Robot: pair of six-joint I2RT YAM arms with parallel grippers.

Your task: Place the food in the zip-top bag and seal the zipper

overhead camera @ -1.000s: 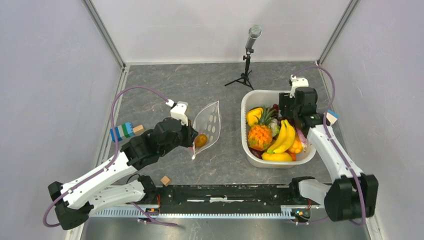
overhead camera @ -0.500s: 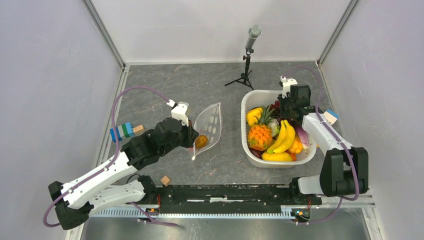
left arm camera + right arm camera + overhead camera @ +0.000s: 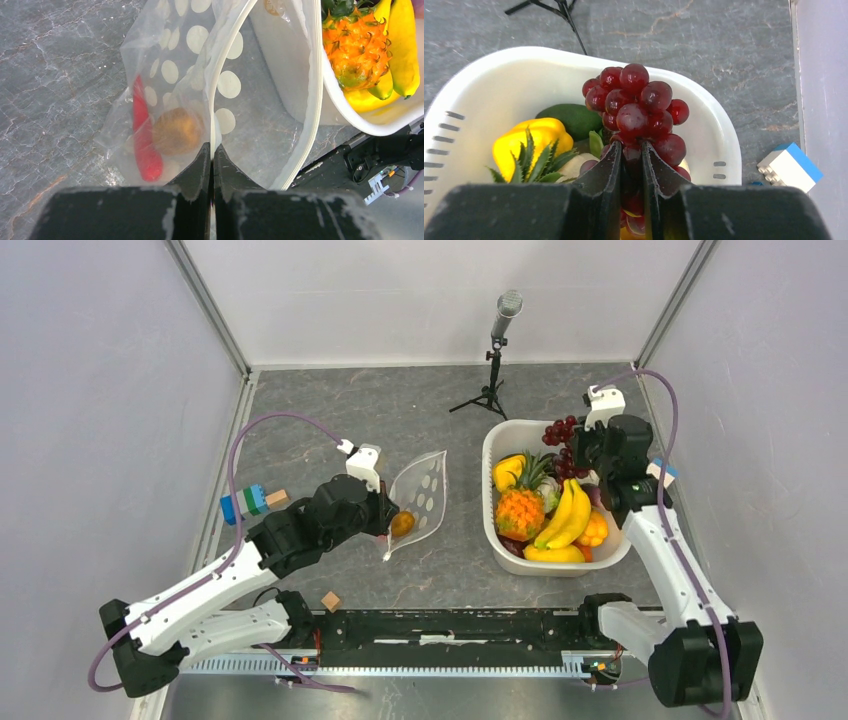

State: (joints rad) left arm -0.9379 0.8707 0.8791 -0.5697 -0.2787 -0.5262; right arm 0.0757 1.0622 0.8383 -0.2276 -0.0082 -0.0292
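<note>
The grey stone-patterned table [image 3: 330,420] carries everything. On its right side sits the white basket [image 3: 488,455], heaped with food: a pineapple [image 3: 518,512], bananas [image 3: 565,515], a yellow pepper [image 3: 531,137] and a dark green piece [image 3: 574,117] against the far wall. Left of the basket and well apart from it is the bag [image 3: 425,490], clear with white dots. My left gripper [image 3: 212,165] holds it up by the mouth edge with its fingers pressed together on the plastic, just where the zipper [image 3: 212,115] curves down to them. The mouth gapes toward the basket. My right gripper [image 3: 631,155] is pinching the grapes [image 3: 636,102] by the lower part of the bunch, which stands above the basket's far rim. Inside the bag lie a red chilli [image 3: 142,145] and a round brown fruit [image 3: 176,131], side by side near my left fingertips. A blue-and-white block [image 3: 791,165] lies beside the basket at the right wall.
</note>
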